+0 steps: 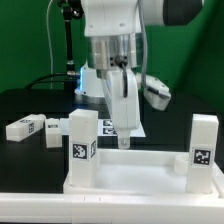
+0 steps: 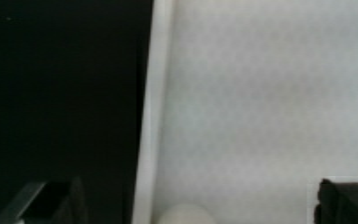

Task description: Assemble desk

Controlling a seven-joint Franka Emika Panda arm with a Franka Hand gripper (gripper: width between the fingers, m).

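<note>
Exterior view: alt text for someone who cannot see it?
The open, empty gripper hangs over the white tabletop. Tagged white legs stand upright at its ends, one leg on the exterior view's left, another leg on its right; a loose leg lies on the black table.

Large rectangular plastic tabletop point(image 1: 130, 178): plain white. Upright square-section block legs point(image 1: 82, 143): white, with black-and-white square tags. Flat table surface point(image 1: 30, 105): black. Rear backdrop point(image 1: 25, 40): green. Glossy robot arm point(image 1: 120, 20): white.
</note>
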